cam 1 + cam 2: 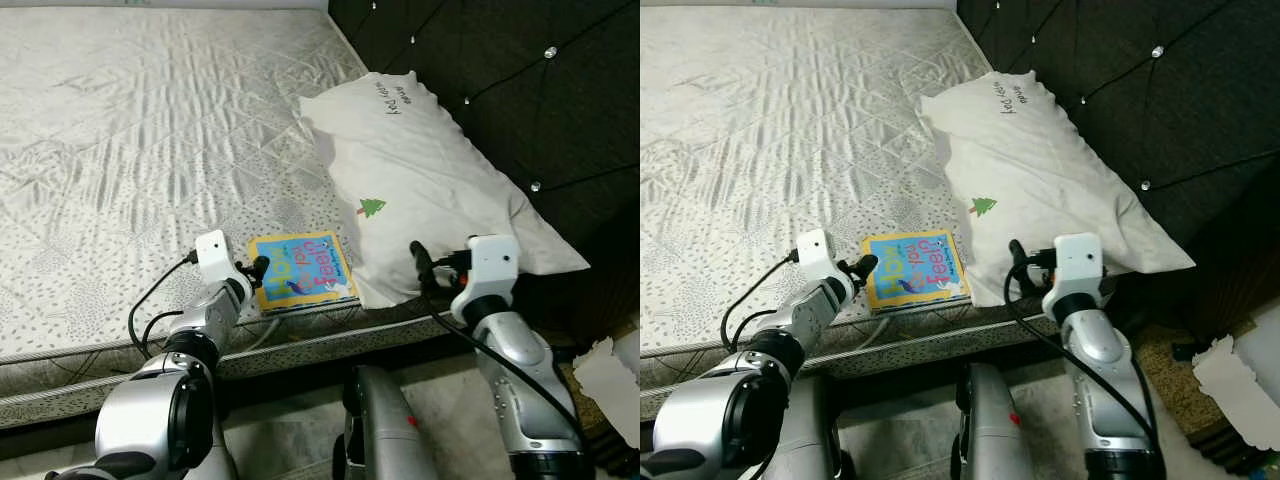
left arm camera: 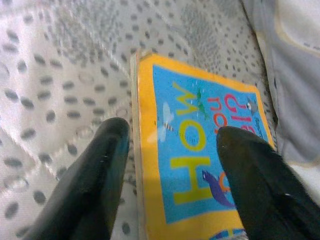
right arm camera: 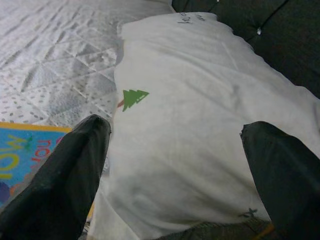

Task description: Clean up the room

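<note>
1. Overhead, the left hand (image 1: 262, 268) reaches the book (image 1: 301, 270) at the bed (image 1: 120, 150) edge, beside the pillow (image 1: 430, 190).
2. Left wrist: fingers (image 2: 95, 180) spread, straddling the book's left edge; it should advance squarely, then close.
3. Right wrist: the right hand (image 3: 175, 165) hangs spread over the pillow.

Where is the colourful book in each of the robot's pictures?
Left eye: book at the mattress edge, beside the left gripper.
Right eye: same spot.
Left wrist: big, between the open fingers.
Right wrist: a corner.
Shared landmark: the white pillow next to it.
</note>
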Tool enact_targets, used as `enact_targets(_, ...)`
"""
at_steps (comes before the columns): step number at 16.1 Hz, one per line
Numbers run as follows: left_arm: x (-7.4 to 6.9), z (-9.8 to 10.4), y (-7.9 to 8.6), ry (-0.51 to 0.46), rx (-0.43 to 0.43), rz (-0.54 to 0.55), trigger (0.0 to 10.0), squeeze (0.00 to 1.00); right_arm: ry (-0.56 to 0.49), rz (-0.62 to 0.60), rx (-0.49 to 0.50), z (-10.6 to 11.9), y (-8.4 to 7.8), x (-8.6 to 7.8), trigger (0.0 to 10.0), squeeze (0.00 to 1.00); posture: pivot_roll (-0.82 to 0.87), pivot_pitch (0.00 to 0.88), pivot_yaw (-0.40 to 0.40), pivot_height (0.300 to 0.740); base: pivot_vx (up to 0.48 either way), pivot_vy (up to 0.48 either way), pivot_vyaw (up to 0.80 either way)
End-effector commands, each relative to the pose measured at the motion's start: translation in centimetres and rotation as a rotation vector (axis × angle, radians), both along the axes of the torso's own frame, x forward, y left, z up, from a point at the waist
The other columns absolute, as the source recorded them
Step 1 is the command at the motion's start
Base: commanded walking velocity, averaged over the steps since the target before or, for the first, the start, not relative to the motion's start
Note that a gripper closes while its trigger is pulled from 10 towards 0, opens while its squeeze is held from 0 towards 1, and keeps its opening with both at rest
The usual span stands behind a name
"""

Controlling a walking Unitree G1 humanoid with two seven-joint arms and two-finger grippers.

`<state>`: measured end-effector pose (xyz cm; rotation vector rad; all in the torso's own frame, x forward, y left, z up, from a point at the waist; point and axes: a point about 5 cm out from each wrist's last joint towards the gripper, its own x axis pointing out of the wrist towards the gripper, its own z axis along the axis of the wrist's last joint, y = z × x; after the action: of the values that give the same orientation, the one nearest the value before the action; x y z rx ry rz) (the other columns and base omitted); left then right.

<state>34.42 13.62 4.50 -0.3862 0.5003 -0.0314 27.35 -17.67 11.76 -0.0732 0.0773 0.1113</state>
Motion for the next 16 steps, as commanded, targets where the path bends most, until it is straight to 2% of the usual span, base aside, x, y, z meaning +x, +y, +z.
enact_targets(1,0.0,0.2,-0.1,-0.03,0.046,-0.008,10.0,1.0,-0.012,-0.009,0.003,0.1,0.1,0.4,10.0,0.0,-0.1,0.016,-0.082,0.568,0.0,0.0,0.0)
enact_targets(2,0.1,0.7,0.1,-0.089,0.117,-0.002,10.0,1.0,-0.02,-0.001,0.02,0.0,0.7,0.8,10.0,0.0,-0.08,0.008,-0.077,0.568,0.0,0.0,0.0)
enact_targets(4,-0.1,0.9,0.1,-0.124,0.142,-0.002,10.0,1.0,-0.024,0.005,0.037,-0.1,1.3,1.2,10.0,0.0,-0.06,0.0,-0.074,0.568,0.0,0.0,0.0)
enact_targets(8,-1.7,0.1,-2.8,-0.133,0.194,-0.235,10.0,1.0,-0.035,0.028,0.07,-0.3,2.9,2.2,10.0,0.0,-0.01,0.0,-0.066,0.568,0.0,0.0,0.0)
enact_targets(9,-3.2,-1.0,-4.2,-0.091,0.219,-0.368,10.0,1.0,-0.044,0.032,0.079,-0.3,3.3,2.6,10.0,0.0,0.0,0.0,-0.057,0.568,0.0,0.0,0.0)
enact_targets(12,-4.9,-2.7,-5.4,0.017,0.219,-0.513,10.0,1.0,-0.052,0.023,0.084,-0.3,3.3,3.0,10.0,0.0,0.0,0.0,-0.046,0.568,0.0,0.0,0.0)
enact_targets(14,-4.8,-3.0,-5.1,0.059,0.264,-0.526,10.0,1.0,-0.059,0.018,0.084,-0.3,3.3,2.9,10.0,0.0,-0.01,0.0,-0.037,0.568,0.0,0.0,0.0)
enact_targets(16,-5.2,-3.4,-5.0,0.103,0.243,-0.549,10.0,1.0,-0.061,0.011,0.081,-0.4,3.2,2.8,10.0,0.0,-0.01,0.0,-0.037,0.568,0.0,0.0,0.0)
